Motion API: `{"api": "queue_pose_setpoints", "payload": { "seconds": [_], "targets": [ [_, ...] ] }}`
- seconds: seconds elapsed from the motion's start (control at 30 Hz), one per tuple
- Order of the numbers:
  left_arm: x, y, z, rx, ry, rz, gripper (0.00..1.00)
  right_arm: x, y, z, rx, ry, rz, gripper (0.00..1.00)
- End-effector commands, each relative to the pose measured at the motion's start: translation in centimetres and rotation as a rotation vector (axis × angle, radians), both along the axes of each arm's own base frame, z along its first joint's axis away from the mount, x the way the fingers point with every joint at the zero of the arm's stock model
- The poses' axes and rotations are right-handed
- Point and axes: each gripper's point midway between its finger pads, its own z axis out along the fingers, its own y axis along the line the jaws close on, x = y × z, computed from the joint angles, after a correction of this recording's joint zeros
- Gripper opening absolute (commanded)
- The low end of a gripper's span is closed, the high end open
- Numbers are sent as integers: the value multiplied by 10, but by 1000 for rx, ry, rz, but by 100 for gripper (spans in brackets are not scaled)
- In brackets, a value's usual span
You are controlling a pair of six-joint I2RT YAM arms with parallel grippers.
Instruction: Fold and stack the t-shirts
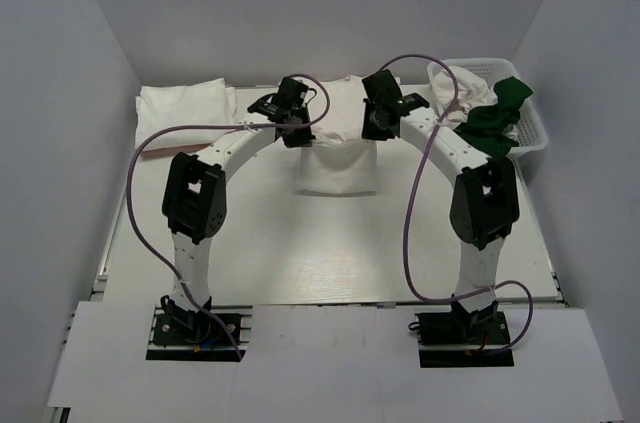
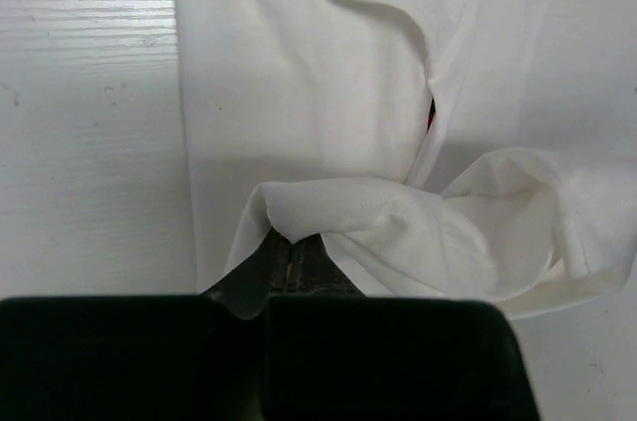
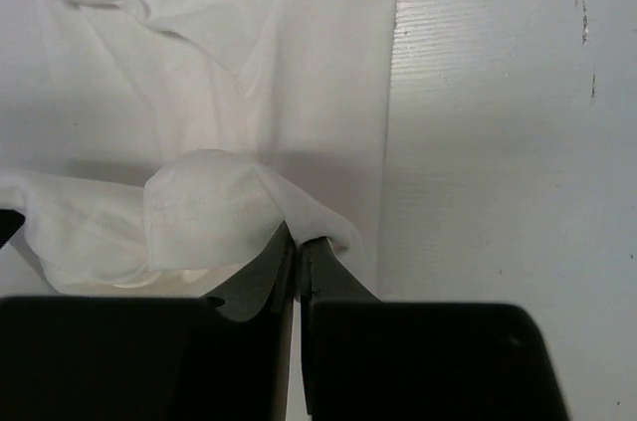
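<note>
Top external view: white cloth t-shirt (image 1: 337,168) lies on the middle of the white bench (image 1: 330,253), toward the rear and between the two arms. Both arms arch inward over its far half, one at its left side and one at its right.

Left wrist view: left hand (image 2: 292,254) has its jaws together, clamped on a raised fold of the white cloth t-shirt. The pinched fold stands up from the flat cloth below and bunches to the right of the fingers. A thin red sliver shows in a slit between cloth layers. The shirt's left edge runs straight, with bare bench beside it.

Right wrist view: right hand (image 3: 299,247) is likewise closed on a raised fold of the same shirt, near its right edge. A stitched hem shows on the bunched cloth left of the fingers. Bare bench lies to the right.

Other items: folded white cloth pile (image 1: 185,108) sits at the rear left, well apart from both hands. White plastic lattice basket (image 1: 533,138) stands at the rear right. Dark green t-shirt (image 1: 495,118) drapes over its near rim, with more white cloth inside.

Surface and room: bench is pale with fine grain and small marks. Plain grey walls (image 1: 300,3) enclose it on three sides.
</note>
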Motion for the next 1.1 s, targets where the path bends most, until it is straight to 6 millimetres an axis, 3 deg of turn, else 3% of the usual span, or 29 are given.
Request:
{"api": "queue_pose_setpoints", "payload": {
  "seconds": [0.0, 0.37, 0.47, 0.5, 0.57, 0.63, 0.67, 0.7, 0.73, 0.77, 0.8, 0.83, 0.87, 0.9, 0.93, 0.97, 1.0, 1.07],
  "targets": [
    [15, -2, 23, -45, -52, -28, 0, 19, -2, -2, 1, 3, 5, 0],
    [29, -1, -10, -68, -7, -10, 0, 40, 5, -41, 68, 90, 29, 0],
    [42, 6, -19, -82, -9, 39, 0, 48, 9, -56, 87, 99, 30, 0],
    [49, 3, -20, -87, -20, 38, 0, 54, 12, -51, 98, 81, 30, 0],
    [69, 9, -8, -120, -56, 78, 21, 69, 12, -47, 106, 47, 7, 4],
    [80, 11, -5, -124, -66, 89, 68, 77, 12, -40, 123, 28, 9, 34],
    [86, 17, 1, -121, -74, 115, 78, 87, 14, -27, 139, -14, 21, 47],
    [95, 17, 25, -133, -115, 133, 91, 87, 20, -22, 160, -19, 50, 60],
    [93, 27, 26, -111, -93, 168, 100, 88, 21, -10, 171, -42, 63, 84],
    [95, 39, 32, -90, -108, 200, 100, 88, 23, -5, 181, -59, 85, 90],
    [92, 43, 37, -83, -117, 210, 100, 84, 25, 3, 185, -73, 97, 90],
    [82, 54, 43, -82, -116, 234, 100, 79, 24, 25, 210, -122, 112, 90],
    [75, 57, 47, -86, -123, 235, 100, 72, 27, 30, 230, -126, 140, 90],
    [67, 58, 50, -98, -131, 227, 100, 50, 22, 9, 220, -74, 150, 90],
    [64, 54, 58, -133, -162, 209, 100, 44, 21, 9, 230, -73, 161, 90],
    [46, 58, 36, -117, -120, 190, 100, 42, 32, 19, 288, -112, 206, 90],
    [38, 58, 53, -145, -154, 177, 100, 19, 27, 8, 294, -79, 221, 90],
    [25, 52, 41, -173, -136, 130, 100, 15, 31, 10, 332, -93, 227, 90]
  ]
}}
